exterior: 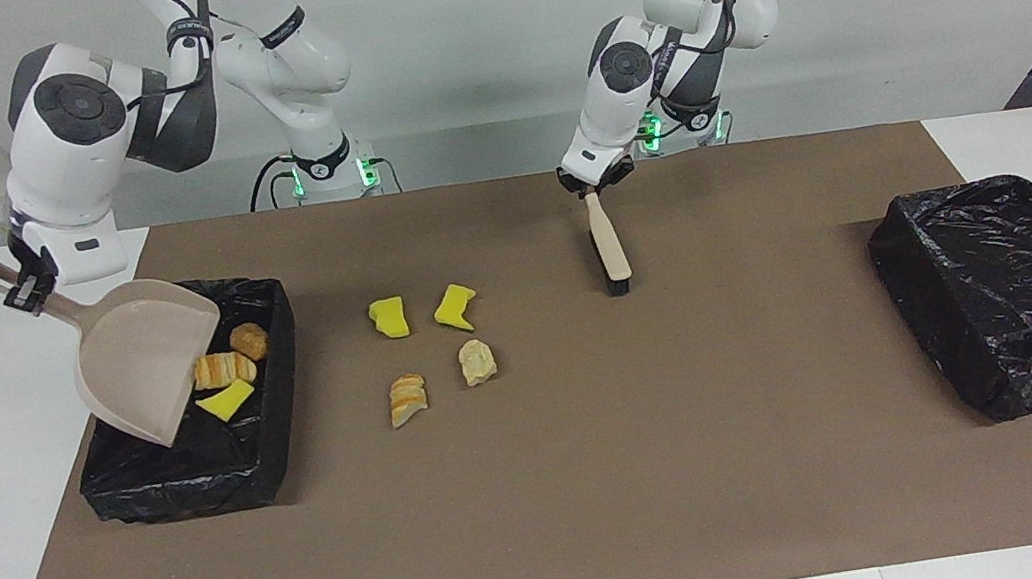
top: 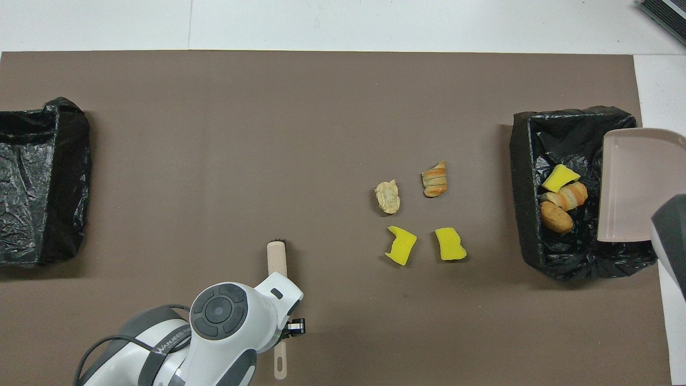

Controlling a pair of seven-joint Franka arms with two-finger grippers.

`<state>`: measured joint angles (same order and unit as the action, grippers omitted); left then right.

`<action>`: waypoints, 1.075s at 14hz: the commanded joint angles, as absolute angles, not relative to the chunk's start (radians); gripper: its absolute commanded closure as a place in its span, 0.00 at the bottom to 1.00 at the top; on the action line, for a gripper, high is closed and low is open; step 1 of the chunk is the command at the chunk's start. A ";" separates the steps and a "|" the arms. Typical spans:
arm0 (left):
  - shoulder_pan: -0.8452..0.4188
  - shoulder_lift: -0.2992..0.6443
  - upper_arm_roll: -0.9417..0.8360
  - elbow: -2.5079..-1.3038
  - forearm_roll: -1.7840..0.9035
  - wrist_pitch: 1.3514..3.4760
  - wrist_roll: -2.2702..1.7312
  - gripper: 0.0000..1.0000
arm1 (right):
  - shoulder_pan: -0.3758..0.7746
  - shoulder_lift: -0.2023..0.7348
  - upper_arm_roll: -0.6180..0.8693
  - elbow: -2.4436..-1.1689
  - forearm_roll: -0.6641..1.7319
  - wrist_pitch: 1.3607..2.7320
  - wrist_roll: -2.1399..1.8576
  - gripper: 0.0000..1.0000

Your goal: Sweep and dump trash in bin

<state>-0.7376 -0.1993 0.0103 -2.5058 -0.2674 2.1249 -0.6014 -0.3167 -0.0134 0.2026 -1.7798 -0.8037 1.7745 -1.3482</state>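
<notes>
**Step in hand: dumping.** My right gripper (exterior: pixel 23 288) is clamped on the handle of the beige plastic dustpan (exterior: pixel 145 367). The pan is tipped steeply, lip down, over the black-bagged bin (exterior: pixel 189 477) at the right arm's end of the table.

Three trash pieces (exterior: pixel 222 370) already lie inside that bin: one yellow foam chunk and two bread-like bits. Four loose pieces (exterior: pixel 455 306) remain on the brown mat (exterior: pixel 701 455), between the bin and the wooden-handled brush (exterior: pixel 610 251).

My left gripper (exterior: pixel 597 179) is at the top of the brush's handle; I cannot tell whether it grips it.

**Next, I judge:** open my left gripper and draw it back from the brush, leaving the loose pieces.

**Views:** only the facing view shows the grip on the pan's handle. The overhead view looks straight into the bin's floor.
</notes>
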 commanded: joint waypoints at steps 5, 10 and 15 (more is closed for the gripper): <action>-0.579 -0.144 0.021 -2.341 -0.247 2.077 -0.497 0.00 | -0.267 -0.006 0.267 -1.646 -0.828 1.634 -1.313 1.00; -0.396 0.050 0.021 -1.977 -0.129 1.828 -0.349 0.00 | -0.193 0.009 0.271 -1.629 -0.703 1.617 -1.068 1.00; -0.264 0.104 0.023 -1.813 -0.034 1.773 -0.221 0.00 | -0.082 0.035 0.272 -1.566 -0.487 1.614 -0.671 1.00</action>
<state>-0.3029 0.0840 0.0330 -1.8764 -0.0837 1.8125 -0.2834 -0.1261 0.0061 0.2688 -1.6345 -0.5693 1.6376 -0.8131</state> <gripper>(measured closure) 0.000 0.674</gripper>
